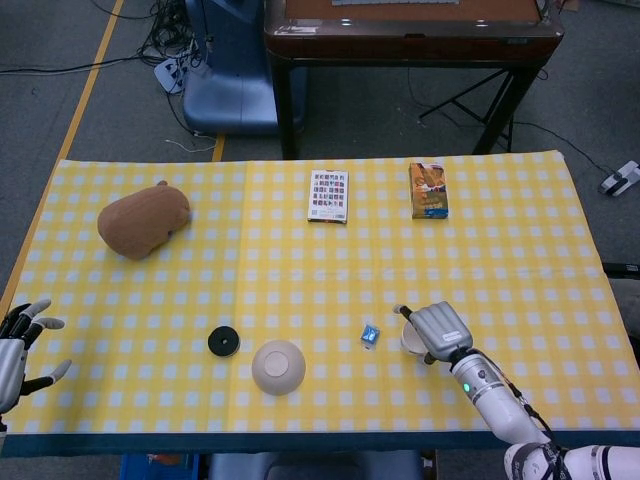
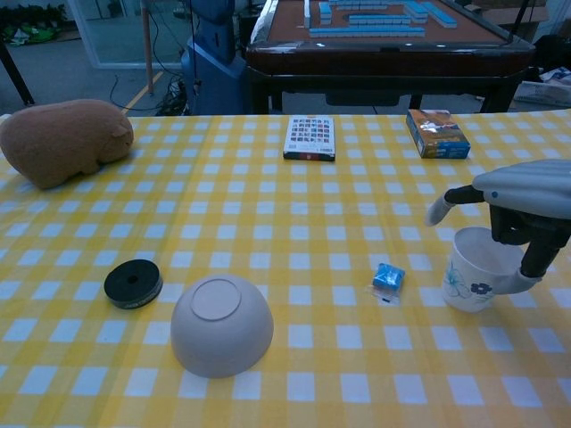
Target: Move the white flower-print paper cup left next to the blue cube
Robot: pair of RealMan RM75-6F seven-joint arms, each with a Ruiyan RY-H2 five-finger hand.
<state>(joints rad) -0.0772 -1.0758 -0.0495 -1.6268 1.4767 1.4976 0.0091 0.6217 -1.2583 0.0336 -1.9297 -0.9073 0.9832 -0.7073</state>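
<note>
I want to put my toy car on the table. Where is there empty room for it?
The big checked stretch in the middle is bare, between the brown plush and card box at the back and the upturned bowl in front. The far right side is bare too. It is crowded near the blue cube, paper cup and right robot hand.

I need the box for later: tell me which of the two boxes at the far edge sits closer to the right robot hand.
The orange box, right of the white patterned box, lies more directly beyond the right robot hand.

Right hand (image 1: 436,328) covers paper cup (image 2: 468,278) rim.
</note>
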